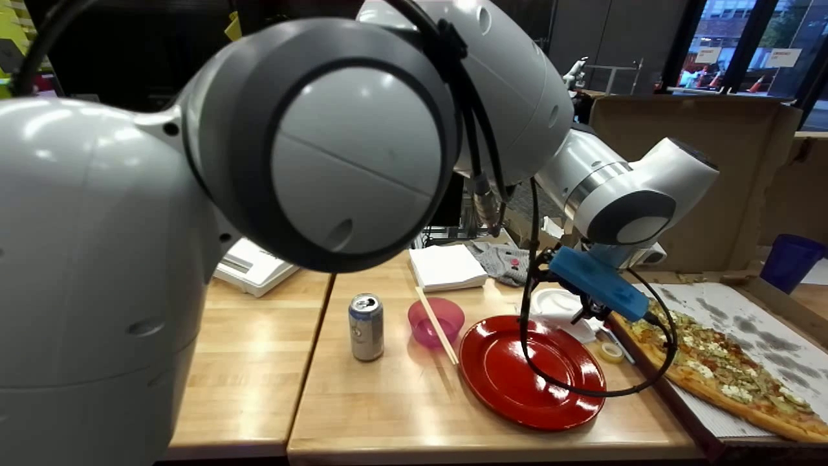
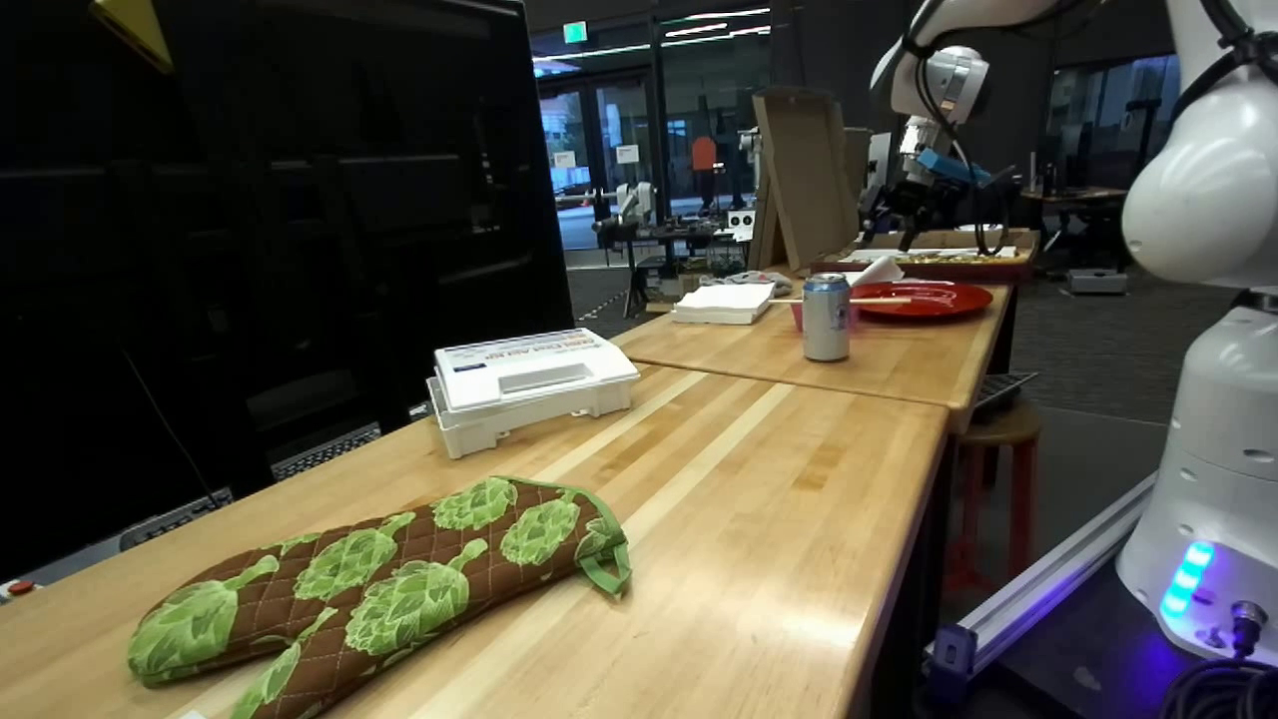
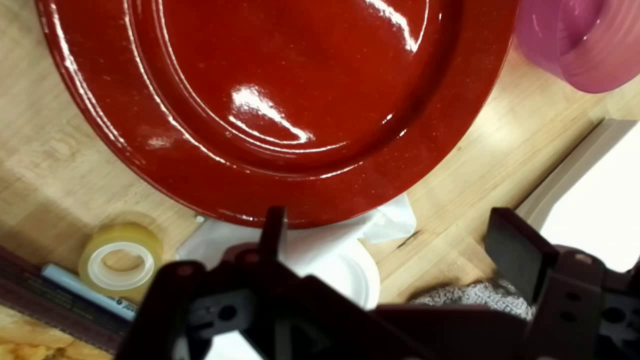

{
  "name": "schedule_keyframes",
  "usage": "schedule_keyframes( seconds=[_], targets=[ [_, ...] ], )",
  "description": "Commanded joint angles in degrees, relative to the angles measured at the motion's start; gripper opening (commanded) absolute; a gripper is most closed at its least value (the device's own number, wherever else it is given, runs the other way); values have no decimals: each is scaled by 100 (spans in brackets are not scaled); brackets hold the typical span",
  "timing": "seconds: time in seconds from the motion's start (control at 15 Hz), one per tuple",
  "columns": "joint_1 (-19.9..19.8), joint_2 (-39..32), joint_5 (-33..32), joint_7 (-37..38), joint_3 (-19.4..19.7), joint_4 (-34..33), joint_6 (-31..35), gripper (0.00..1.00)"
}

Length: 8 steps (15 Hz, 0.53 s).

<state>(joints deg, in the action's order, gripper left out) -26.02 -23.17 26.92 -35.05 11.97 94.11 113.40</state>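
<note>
My gripper (image 3: 390, 220) is open and holds nothing. In an exterior view it hangs above the table (image 1: 388, 408) behind the red plate (image 1: 498, 366), beside the pizza box; it also shows in an exterior view (image 2: 887, 238). In the wrist view the red plate (image 3: 300, 75) lies ahead of the fingers, its edge near the left fingertip. A round white lid or dish (image 3: 357, 275) and a crumpled white sheet (image 3: 387, 220) lie between and below the fingers, partly hidden. A grey knitted item (image 3: 480, 295) is near the right finger. A yellow tape roll (image 3: 120, 257) lies left.
A pink bowl (image 1: 424, 333) with chopsticks (image 1: 440, 330) across it and a can (image 1: 366, 330) stand left of the plate. White napkins (image 1: 447, 265) lie behind. An open box with pizza (image 1: 724, 362) is at right. A white case (image 2: 534, 374) and oven mitt (image 2: 399, 589) lie farther along.
</note>
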Motion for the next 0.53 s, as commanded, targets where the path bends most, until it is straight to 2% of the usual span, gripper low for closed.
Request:
schedule_keyframes(
  seconds=[0.0,0.47],
  targets=[
    [-267,-357,175,61,-161,-638,-438,100],
    [-558,-757,282,58,-339,-1335,-858,100]
  ],
)
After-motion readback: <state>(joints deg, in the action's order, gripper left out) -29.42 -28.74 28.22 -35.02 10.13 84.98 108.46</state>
